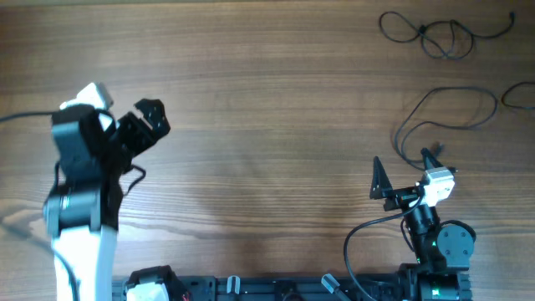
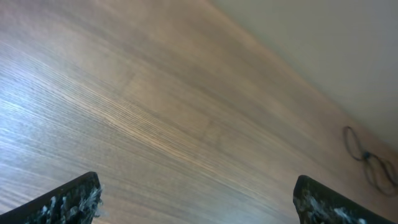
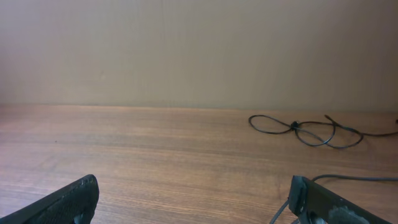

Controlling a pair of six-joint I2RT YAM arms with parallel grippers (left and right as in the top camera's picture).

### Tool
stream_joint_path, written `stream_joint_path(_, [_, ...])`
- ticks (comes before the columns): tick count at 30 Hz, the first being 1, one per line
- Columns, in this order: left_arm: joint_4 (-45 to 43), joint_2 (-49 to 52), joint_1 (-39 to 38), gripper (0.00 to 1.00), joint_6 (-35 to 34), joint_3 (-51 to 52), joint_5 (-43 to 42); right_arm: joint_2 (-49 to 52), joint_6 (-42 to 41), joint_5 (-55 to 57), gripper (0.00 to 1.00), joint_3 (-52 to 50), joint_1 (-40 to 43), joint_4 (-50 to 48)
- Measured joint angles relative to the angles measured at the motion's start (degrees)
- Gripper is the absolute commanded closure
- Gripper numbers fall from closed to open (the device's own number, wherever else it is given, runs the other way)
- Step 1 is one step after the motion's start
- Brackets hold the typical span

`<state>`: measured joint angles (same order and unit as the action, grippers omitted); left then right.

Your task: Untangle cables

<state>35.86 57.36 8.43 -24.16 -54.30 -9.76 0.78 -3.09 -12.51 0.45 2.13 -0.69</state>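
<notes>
Three thin dark cables lie at the right of the wooden table. A knotted tangle of loops (image 1: 428, 33) is at the far right corner; it also shows in the right wrist view (image 3: 305, 129) and the left wrist view (image 2: 367, 157). A second cable loop (image 1: 447, 107) trails down to my right gripper. Part of a third loop (image 1: 520, 94) shows at the right edge. My right gripper (image 1: 404, 167) (image 3: 196, 202) is open and empty, with the second cable (image 3: 354, 178) running past its right finger. My left gripper (image 1: 155, 119) (image 2: 199, 205) is open and empty at the far left, well away from the cables.
The table's far edge meets a plain wall (image 3: 199, 50). The arms' thicker black cables (image 1: 368, 230) curl near the right arm's base at the front edge. Bare wood (image 1: 267, 125) lies between the two arms.
</notes>
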Motion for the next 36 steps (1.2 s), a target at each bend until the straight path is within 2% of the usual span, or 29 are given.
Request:
stream_joint_path(4, [3.5, -17.9, 0.0, 0.00, 3.0, 0.5, -2.2, 0.0, 0.2, 0.2, 0.00, 0.0, 0.0, 0.0])
stream_joint_path(8, [12.9, -36.4, 0.0, 0.00, 4.9, 2.5, -2.8, 0.0, 0.2, 0.3, 0.00, 0.0, 0.0, 0.0])
stream_joint_path(12, [19.8, -49.2, 0.0, 0.00, 6.1, 2.7, -1.0, 0.0, 0.2, 0.4, 0.00, 0.0, 0.0, 0.0])
stream_joint_path(18, [34.3, -50.6, -1.0, 0.00, 6.3, 3.4, 1.1, 0.0, 0.2, 0.4, 0.00, 0.0, 0.0, 0.0])
stream_joint_path(28, [34.5, -51.0, -1.6, 0.00, 6.3, 3.4, 1.2, 0.0, 0.2, 0.4, 0.00, 0.0, 0.0, 0.0])
stream_joint_path(36, [34.5, -56.7, -1.6, 0.00, 6.3, 3.5, 1.4, 0.0, 0.2, 0.4, 0.00, 0.0, 0.0, 0.0])
